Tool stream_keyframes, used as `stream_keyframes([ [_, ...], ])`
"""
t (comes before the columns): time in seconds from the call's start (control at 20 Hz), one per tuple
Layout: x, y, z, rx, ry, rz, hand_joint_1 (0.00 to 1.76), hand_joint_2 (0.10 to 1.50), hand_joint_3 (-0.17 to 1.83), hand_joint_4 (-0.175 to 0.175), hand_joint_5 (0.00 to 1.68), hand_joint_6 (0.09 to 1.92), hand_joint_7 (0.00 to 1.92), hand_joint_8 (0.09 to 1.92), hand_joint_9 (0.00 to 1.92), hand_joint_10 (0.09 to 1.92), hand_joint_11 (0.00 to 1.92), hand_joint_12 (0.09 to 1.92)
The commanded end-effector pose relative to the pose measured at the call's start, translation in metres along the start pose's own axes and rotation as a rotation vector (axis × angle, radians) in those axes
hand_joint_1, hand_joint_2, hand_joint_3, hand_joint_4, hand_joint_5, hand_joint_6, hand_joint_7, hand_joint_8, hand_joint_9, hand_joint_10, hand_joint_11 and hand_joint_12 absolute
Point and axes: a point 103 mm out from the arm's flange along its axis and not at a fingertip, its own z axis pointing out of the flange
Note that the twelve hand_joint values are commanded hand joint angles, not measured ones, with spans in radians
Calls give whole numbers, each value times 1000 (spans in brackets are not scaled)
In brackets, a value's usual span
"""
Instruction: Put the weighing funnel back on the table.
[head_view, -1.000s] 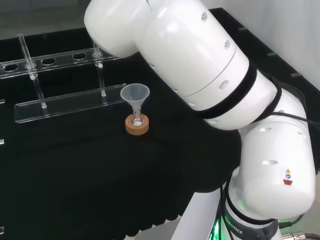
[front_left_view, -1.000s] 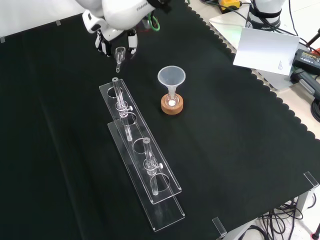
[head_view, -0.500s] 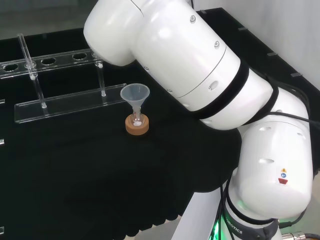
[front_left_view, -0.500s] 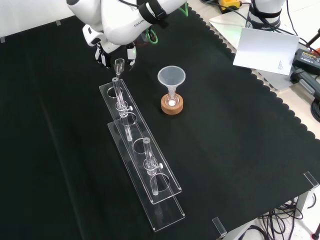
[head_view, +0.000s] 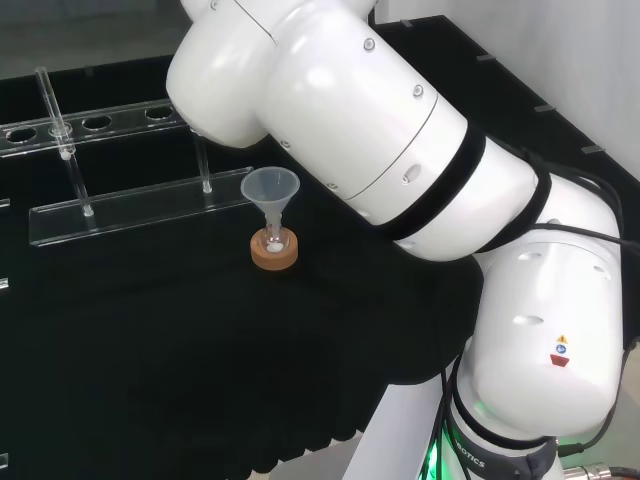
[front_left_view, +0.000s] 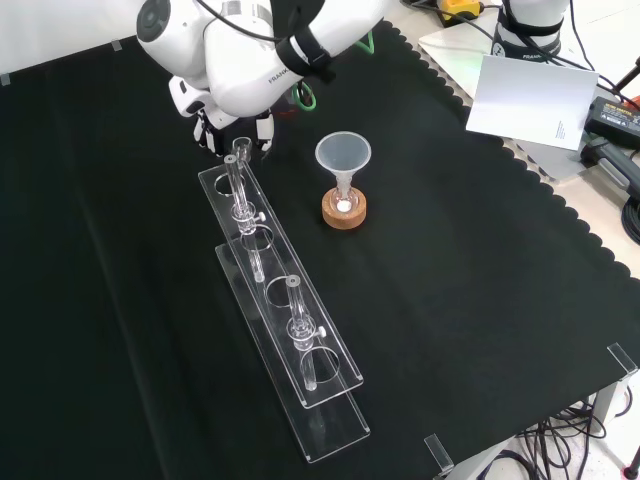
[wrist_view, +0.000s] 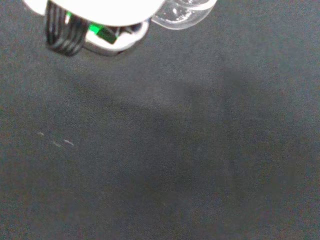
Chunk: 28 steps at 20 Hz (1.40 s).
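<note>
Since a second ago the robot hand has come lower and nearer in the front view, bringing the weighing funnel to the far end of the clear tube rack. That rack lies nearest on the worktop. Behind it the funnel stands unmoved on its cork ring. Farther back, the arm's white link, marked with dark lettering, hides most of the robot hand. Its dark fingers look curled round the small clear piece. Whether it touches the cloth cannot be made out.
</note>
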Motion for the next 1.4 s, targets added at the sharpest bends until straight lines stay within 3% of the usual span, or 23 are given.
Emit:
stream_keyframes([
  [0.05, 5, 7, 7, -40, 16, 8, 1125, 680, 611, 175, 1271, 655, 621, 681, 1093, 161, 939, 936],
  [0.2, 6, 9, 9, -61, 13, 9, 1125, 680, 612, 175, 1270, 657, 621, 681, 1094, 161, 939, 936],
  [0.7, 9, 22, 19, -40, 1, 9, 1124, 681, 613, 175, 1266, 665, 622, 682, 1095, 162, 941, 936],
  [1.4, 11, 33, 26, -61, 4, 15, 1123, 683, 612, 175, 1261, 672, 622, 684, 1097, 162, 943, 936],
])
